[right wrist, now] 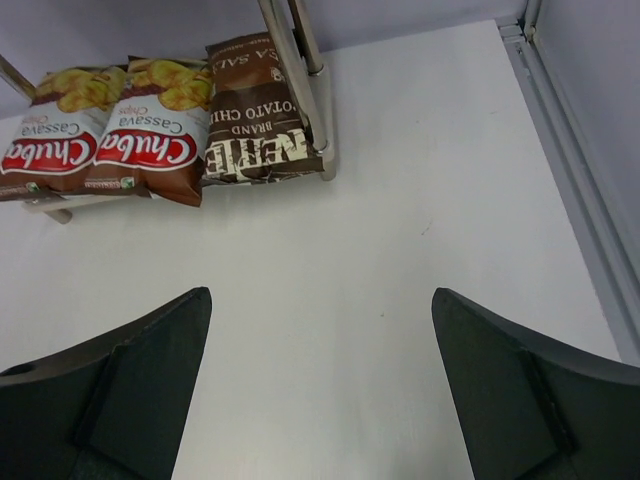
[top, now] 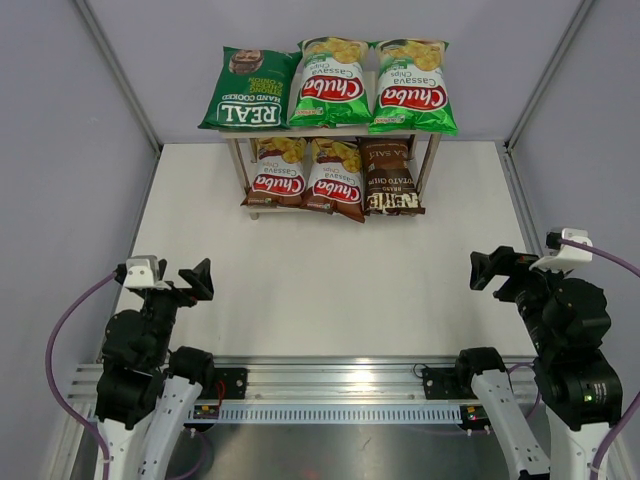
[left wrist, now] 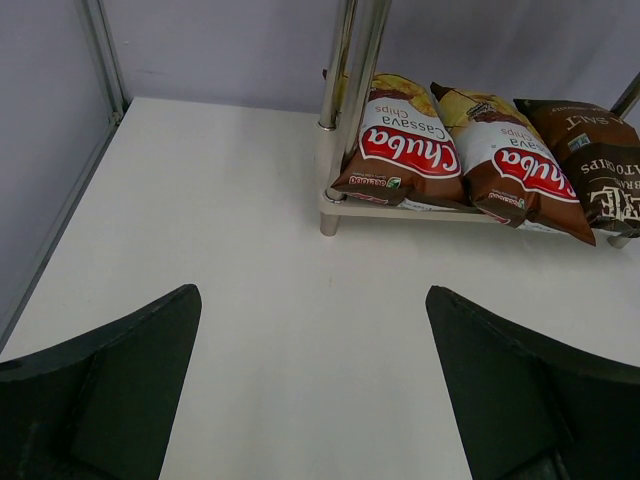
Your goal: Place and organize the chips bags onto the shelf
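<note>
The shelf (top: 432, 152) stands at the back middle of the table. On its top board lie the dark green REAL bag (top: 247, 90) and two bright green Chuba bags (top: 330, 82) (top: 412, 87). On its lower board lie two brown-red Chuba bags (top: 277, 172) (top: 336, 178) and the dark brown bag (top: 390, 176). They also show in the left wrist view (left wrist: 405, 142) and the right wrist view (right wrist: 262, 112). My left gripper (top: 195, 279) is open and empty near the front left. My right gripper (top: 490, 268) is open and empty near the front right.
Grey walls enclose the white table (top: 330, 280) on the left, back and right. A metal rail (top: 330, 380) with the arm bases runs along the near edge.
</note>
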Action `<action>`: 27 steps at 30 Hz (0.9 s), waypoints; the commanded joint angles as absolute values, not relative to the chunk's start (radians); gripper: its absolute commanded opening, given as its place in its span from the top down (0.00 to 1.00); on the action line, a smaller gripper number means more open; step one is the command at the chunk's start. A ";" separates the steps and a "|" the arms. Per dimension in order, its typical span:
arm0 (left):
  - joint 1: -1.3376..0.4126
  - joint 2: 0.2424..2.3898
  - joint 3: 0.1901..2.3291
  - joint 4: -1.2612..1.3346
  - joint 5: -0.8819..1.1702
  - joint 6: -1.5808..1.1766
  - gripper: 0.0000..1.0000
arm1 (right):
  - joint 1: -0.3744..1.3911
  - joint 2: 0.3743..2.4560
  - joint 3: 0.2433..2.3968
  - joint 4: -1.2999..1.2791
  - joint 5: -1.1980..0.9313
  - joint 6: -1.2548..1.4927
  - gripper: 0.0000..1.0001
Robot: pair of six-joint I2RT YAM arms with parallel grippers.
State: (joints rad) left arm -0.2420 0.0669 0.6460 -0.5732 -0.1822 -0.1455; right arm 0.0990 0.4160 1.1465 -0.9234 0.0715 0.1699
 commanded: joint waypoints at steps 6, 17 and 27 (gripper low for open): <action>-0.236 0.084 0.646 -0.534 -0.146 -0.120 0.01 | 0.107 0.397 1.101 -0.925 0.107 0.120 0.00; -0.238 0.095 0.644 -0.534 -0.163 -0.127 0.01 | 0.109 0.408 1.097 -0.893 0.068 0.150 0.00; -0.236 0.098 0.643 -0.534 -0.172 -0.126 0.01 | 0.107 0.430 1.098 -0.907 0.086 0.153 0.00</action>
